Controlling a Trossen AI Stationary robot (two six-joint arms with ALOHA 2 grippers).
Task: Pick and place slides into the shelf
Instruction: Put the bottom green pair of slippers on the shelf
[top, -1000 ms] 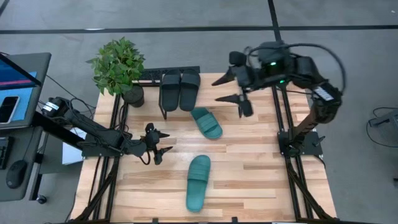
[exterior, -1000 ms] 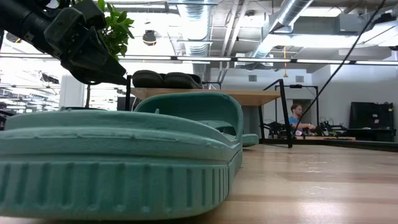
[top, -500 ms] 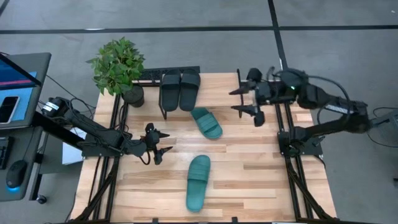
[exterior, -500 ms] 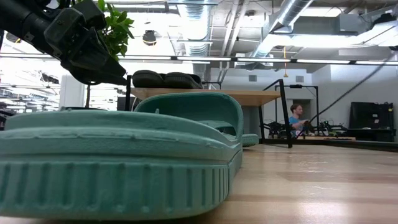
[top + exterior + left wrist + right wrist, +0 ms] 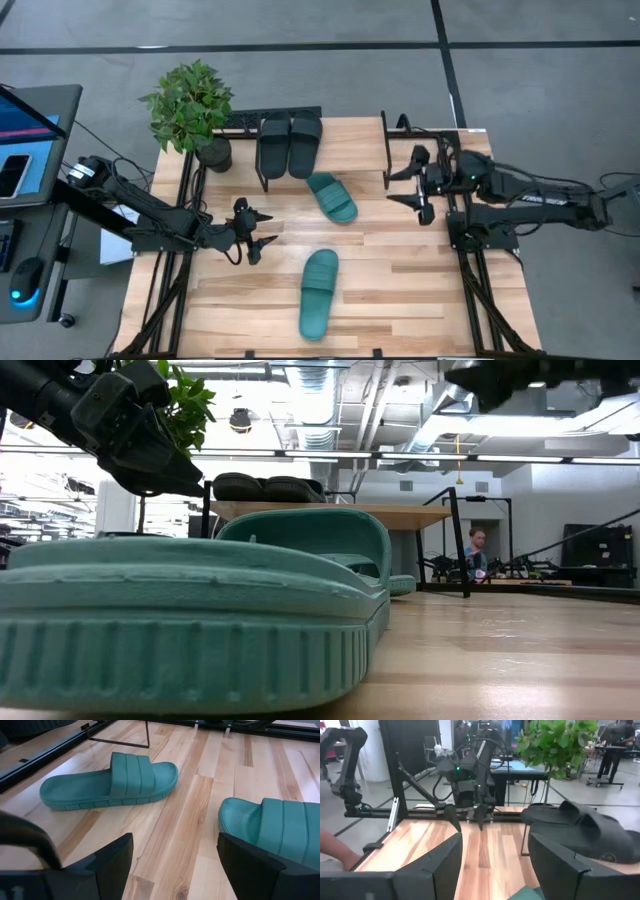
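High view: we judge the teal slides (image 5: 331, 196) light, flexible; grab the strap edge. Left gripper (image 5: 256, 231), right gripper (image 5: 414, 184) both spread, empty.

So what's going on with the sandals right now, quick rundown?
Both grippers open, empty: left gripper mid-table, right gripper by the right edge. Two black slides on the shelf; two teal slides on the table. Nothing blocking.
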